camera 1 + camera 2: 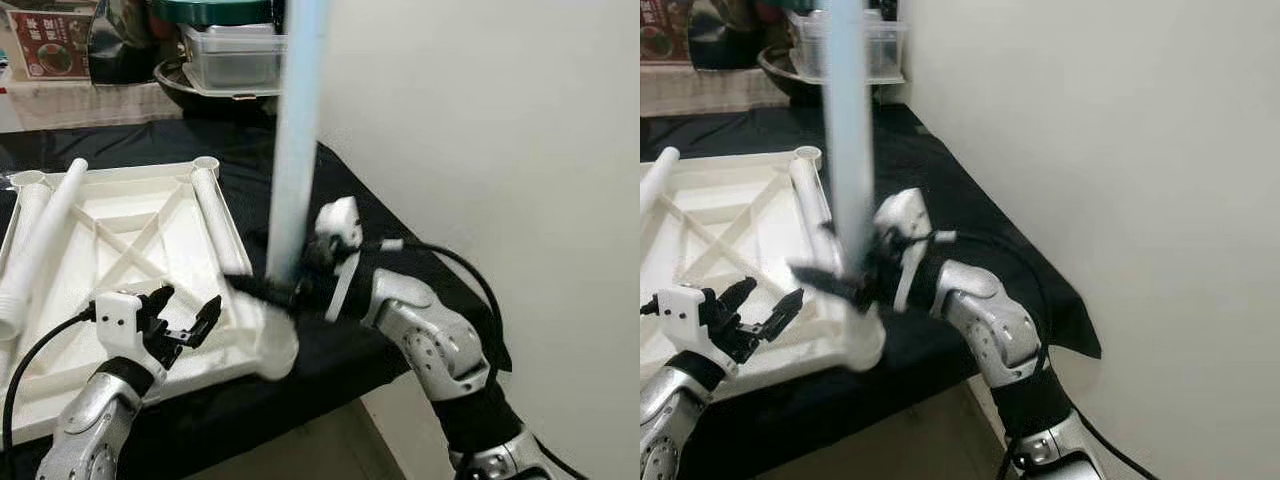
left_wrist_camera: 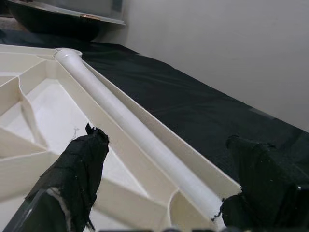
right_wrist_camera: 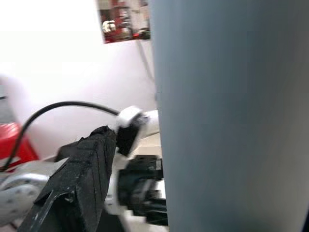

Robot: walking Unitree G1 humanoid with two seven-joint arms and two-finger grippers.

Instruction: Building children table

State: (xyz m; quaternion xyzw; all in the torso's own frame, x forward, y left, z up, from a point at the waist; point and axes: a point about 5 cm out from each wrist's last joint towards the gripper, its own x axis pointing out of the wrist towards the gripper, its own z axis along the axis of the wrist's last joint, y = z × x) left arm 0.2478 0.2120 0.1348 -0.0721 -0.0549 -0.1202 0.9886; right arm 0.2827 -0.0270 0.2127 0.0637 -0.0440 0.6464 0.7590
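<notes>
Right tool (image 1: 268, 290) open round upright table leg (image 1: 297, 130) — left tool (image 1: 185, 318) wide over tabletop (image 1: 130, 235)

white tabletop (image 1: 120, 235), pale blue leg (image 1: 297, 130), black cloth (image 1: 390, 215), black tools.

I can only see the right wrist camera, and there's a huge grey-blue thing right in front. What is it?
Observer: A pale blue table leg, standing upright, with the right gripper open around its lower end.
Operator: Where is it standing?
Observer: At the near right corner of the white tabletop, which lies upside down on a black cloth.
Operator: What's the other arm doing?
Observer: The left gripper hovers open over the tabletop's near edge, holding nothing.
</notes>
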